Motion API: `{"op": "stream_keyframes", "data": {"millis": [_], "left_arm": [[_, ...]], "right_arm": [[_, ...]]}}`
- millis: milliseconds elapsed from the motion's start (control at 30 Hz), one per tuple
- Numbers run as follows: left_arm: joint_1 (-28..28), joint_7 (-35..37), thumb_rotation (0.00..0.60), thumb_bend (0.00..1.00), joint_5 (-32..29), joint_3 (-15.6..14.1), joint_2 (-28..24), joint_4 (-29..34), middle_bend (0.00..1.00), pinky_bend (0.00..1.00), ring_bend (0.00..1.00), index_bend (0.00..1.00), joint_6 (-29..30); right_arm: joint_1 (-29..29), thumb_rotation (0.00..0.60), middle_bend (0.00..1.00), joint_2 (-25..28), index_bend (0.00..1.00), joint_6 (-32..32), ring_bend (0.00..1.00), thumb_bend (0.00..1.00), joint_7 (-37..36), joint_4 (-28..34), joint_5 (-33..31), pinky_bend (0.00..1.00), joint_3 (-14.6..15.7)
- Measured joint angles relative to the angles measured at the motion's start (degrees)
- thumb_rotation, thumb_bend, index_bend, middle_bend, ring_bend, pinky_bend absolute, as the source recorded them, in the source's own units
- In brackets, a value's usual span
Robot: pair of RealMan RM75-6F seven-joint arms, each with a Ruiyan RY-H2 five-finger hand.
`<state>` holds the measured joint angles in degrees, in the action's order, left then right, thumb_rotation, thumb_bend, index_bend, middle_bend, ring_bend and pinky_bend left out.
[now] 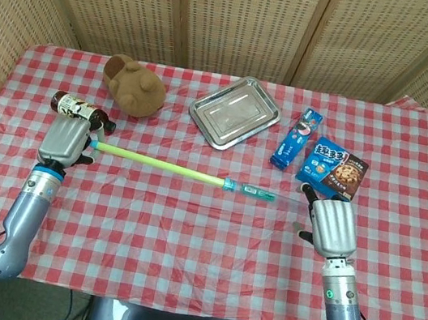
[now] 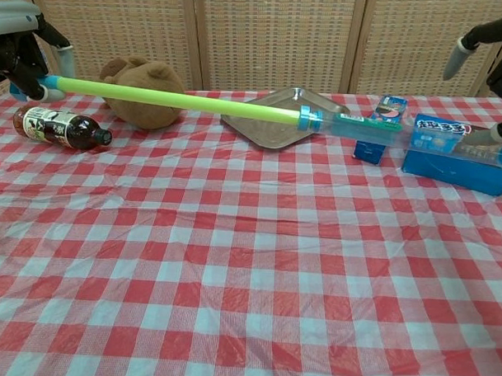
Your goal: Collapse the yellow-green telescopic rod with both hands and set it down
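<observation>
Your left hand (image 1: 65,141) grips the rod (image 1: 164,166) at its 9 o'clock end — it hangs over the table. Your right hand (image 1: 332,227) sits at the 3 o'clock tip; I cannot tell if it holds. Grab it, then push both ends straight together.

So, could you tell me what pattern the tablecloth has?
Red-and-white checks on the tablecloth, clearest in the chest view.
</observation>
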<state>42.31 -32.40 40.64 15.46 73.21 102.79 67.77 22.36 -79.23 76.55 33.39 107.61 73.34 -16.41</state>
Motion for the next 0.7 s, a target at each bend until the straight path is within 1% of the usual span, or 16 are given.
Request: {"op": "stream_keyframes", "data": {"millis": [367,500,700], "left_arm": [[0.4,-0.5,0.6,0.57,-0.4,0.5,-0.8,2.7,0.91,0.73,0.85,0.87,1.2],[0.6,-0.8,0.6,0.57,-0.6,0.5,-1.2,3.7,0.91,0.73,0.85,0.87,1.5],[0.6,-0.7,0.6,0.57,-0.8,0.3,-1.8,4.2,0.91,0.73,0.85,0.87,1.8]], "right_arm": [[1.4,0.6,1.0,-0.8,0.43,-0.8,1.0,0.23,3.0,0.1,-6.3,0.64,-0.4],[1.8,0.6,1.0,-1.1,0.43,-0.8,1.0,0.23,3.4,-1.3,-8.2,0.64,-0.5],[2.3,0.6,1.0,-1.6,0.43,0.3,1.0,0.23,3.7,-4.0,-9.4,0.64,-0.7]]}}
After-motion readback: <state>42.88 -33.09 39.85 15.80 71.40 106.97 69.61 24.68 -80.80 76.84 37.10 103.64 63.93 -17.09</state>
